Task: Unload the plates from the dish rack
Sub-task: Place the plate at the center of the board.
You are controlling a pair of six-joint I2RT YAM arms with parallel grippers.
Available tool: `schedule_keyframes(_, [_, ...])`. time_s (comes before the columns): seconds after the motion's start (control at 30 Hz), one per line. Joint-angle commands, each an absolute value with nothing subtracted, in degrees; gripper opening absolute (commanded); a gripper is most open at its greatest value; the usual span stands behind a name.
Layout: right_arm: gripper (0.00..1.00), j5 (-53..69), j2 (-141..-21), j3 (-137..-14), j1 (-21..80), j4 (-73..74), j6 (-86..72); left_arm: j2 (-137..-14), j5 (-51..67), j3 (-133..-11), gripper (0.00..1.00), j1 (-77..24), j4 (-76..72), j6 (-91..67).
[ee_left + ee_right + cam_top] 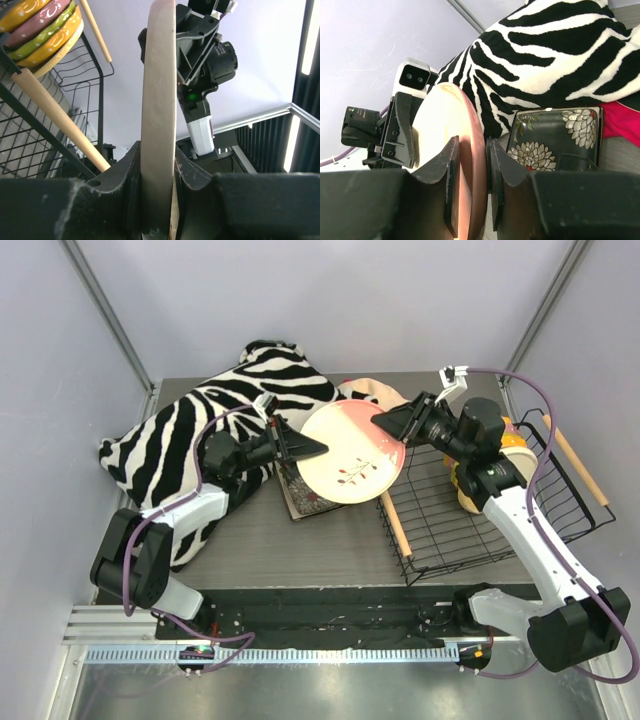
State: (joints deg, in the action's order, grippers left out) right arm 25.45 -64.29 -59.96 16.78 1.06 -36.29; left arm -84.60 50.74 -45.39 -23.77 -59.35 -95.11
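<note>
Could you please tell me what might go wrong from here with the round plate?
1. The left end effector and the right end effector both pinch the round plate, at opposite rims. If one arm pulls before the other lets go, the plate may twist or slip.
2. The plate hangs partly over the dark square plate on the table, so a drop could chip both.

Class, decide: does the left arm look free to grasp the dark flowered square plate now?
Probably not: the left gripper is clamped on the round plate, which the right gripper also holds over the square plate.
</note>
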Motion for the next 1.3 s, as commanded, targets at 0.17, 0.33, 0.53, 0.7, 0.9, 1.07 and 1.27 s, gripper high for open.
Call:
schedule_keyframes(0.17, [0.01, 16.2, -67.2, -57.7, 17.2, 2.7, -28.1, -82.7, 52.5, -45.6, 0.04, -26.5, -74.8, -99.4])
schedule_keyframes(0.33, [0.14, 14.3, -66.0, -57.6, 17.1, 3.9, -27.1, -82.6, 51.3, -43.8, 0.0, -25.8, -71.6, -96.6])
schedule_keyframes(0.53, [0.33, 13.7, -64.9, -57.0, 17.1, 4.7, -26.4, -81.2, 51.1, -42.2, 0.0, -25.0, -65.5, -91.0])
schedule_keyframes(0.7, [0.5, 14.5, -65.2, -56.9, 17.1, 4.7, -26.5, -80.5, 50.5, -41.5, 0.0, -25.0, -60.4, -86.7])
schedule_keyframes(0.9, [0.62, 14.7, -65.0, -57.0, 17.1, 4.7, -25.8, -80.5, 50.0, -40.9, 0.0, -24.9, -58.0, -84.1])
schedule_keyframes(1.07, [0.85, 13.6, -63.7, -57.6, 16.9, 6.5, -25.1, -80.7, 49.7, -40.5, 0.0, -23.9, -58.1, -84.1])
schedule_keyframes(1.27, [0.9, 12.5, -59.6, -60.3, 14.7, 9.5, -24.1, -77.2, 50.2, -37.4, 0.0, -18.6, -56.8, -84.7])
